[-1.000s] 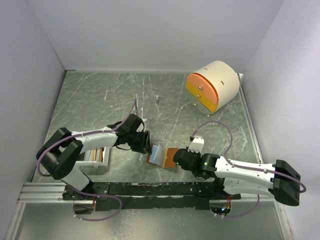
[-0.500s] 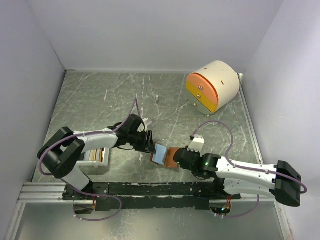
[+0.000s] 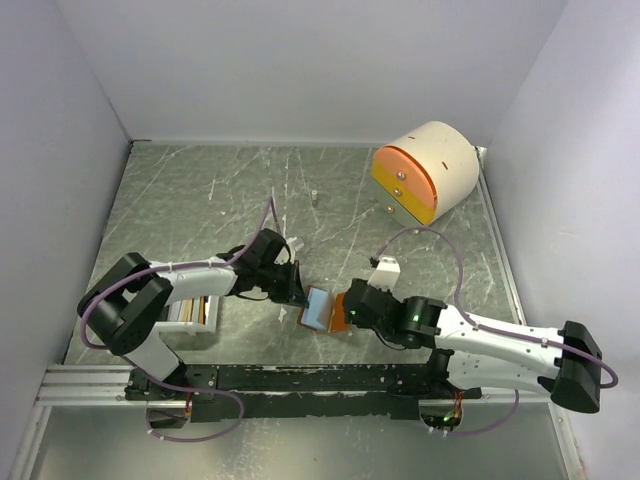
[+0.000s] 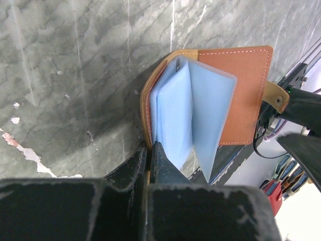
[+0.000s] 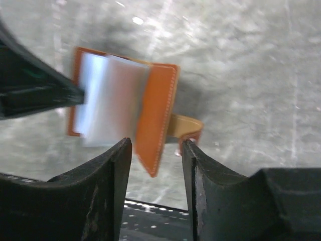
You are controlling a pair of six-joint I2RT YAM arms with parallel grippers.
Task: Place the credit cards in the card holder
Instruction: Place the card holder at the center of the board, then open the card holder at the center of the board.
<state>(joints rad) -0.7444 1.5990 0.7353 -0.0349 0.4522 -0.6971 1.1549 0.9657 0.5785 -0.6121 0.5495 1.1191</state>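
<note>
One stitched brown leather card holder [image 4: 241,95] | left claw [image 4: 149,150] pinches its edge | right claw [image 5: 156,145] wide

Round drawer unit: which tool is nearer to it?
Right. The right tool, below the drawer unit, sits at the right flap of the card holder; the left tool clamps its left edge, farther off.

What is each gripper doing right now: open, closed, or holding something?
Left gripper: closed on the edge of the card holder.
Right gripper: open by the card holder's brown cover, gripping nothing.
</note>
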